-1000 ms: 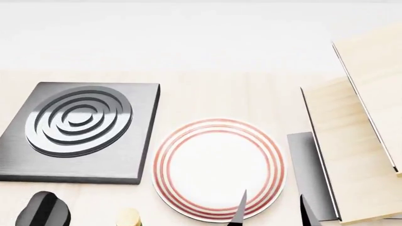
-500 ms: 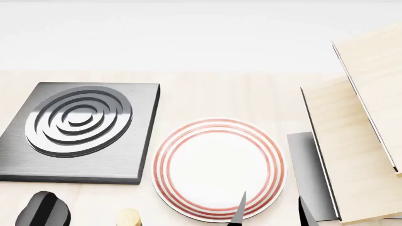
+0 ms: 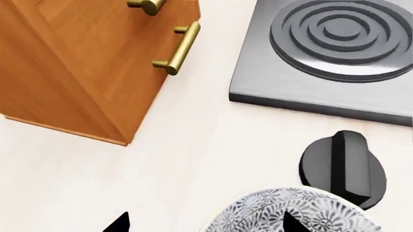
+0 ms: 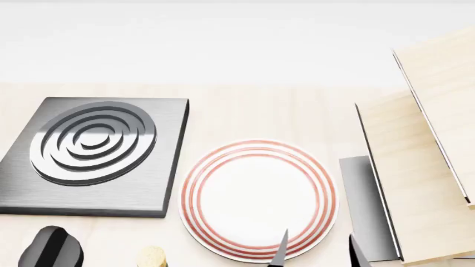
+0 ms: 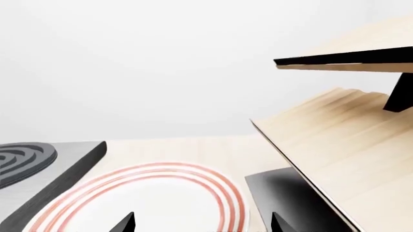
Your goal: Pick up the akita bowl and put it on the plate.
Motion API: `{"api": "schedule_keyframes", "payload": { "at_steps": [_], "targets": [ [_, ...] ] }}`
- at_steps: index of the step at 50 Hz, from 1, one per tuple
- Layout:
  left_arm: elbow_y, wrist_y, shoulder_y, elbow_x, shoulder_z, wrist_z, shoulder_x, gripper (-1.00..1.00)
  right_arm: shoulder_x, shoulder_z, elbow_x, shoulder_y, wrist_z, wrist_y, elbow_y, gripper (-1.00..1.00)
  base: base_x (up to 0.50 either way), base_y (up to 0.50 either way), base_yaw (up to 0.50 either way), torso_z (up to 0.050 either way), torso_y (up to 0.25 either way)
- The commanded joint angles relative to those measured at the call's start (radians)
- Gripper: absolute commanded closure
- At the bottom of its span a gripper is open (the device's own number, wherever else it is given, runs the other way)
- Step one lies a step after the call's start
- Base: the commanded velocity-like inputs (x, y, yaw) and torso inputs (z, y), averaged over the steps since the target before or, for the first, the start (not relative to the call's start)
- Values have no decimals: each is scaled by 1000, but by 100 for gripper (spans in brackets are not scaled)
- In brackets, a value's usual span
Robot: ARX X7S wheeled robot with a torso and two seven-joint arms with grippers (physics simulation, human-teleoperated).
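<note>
The akita bowl (image 3: 303, 215), white with a dense grey-black floral pattern, shows only in the left wrist view, beside a black knob (image 3: 342, 166). My left gripper (image 3: 205, 225) is open. One fingertip lies over the bowl's patterned surface and the other over bare tabletop beside it, so the bowl's edge sits between them. The plate (image 4: 258, 200), white with red rings, lies mid-table in the head view. My right gripper (image 4: 317, 255) stands open at the plate's near right edge with nothing between its fingers. The right wrist view shows the plate (image 5: 148, 195) under that gripper (image 5: 201, 225).
A dark square stove burner (image 4: 93, 144) sits left of the plate, with the black knob (image 4: 50, 249) in front of it. A pale wooden rack (image 4: 415, 161) and a dark grey slab (image 4: 364, 206) stand on the right. A wooden cabinet (image 3: 77, 63) with brass handles stands near the bowl.
In the head view the right gripper's fingertips have slipped slightly lower and to the left at the plate's near edge. Nothing else has moved.
</note>
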Motion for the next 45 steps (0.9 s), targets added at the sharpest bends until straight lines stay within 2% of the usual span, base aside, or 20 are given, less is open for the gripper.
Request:
{"api": "schedule_keyframes", "payload": {
  "at_steps": [1, 15, 45],
  "targets": [
    [-11, -35, 36, -31, 14, -38, -26, -100, -3, -7, 0, 8, 0, -5, 20, -100, 0, 0, 0, 0, 0],
    [11, -79, 100, -4, 3, 14, -34, -100, -5, -16, -1, 13, 2, -9, 37, -100, 0, 0, 0, 0, 0],
    [-24, -102, 130, 44, 52, 57, -12, -100, -5, -35, -4, 25, 11, -8, 53, -100, 0, 0, 0, 0, 0]
  ]
}}
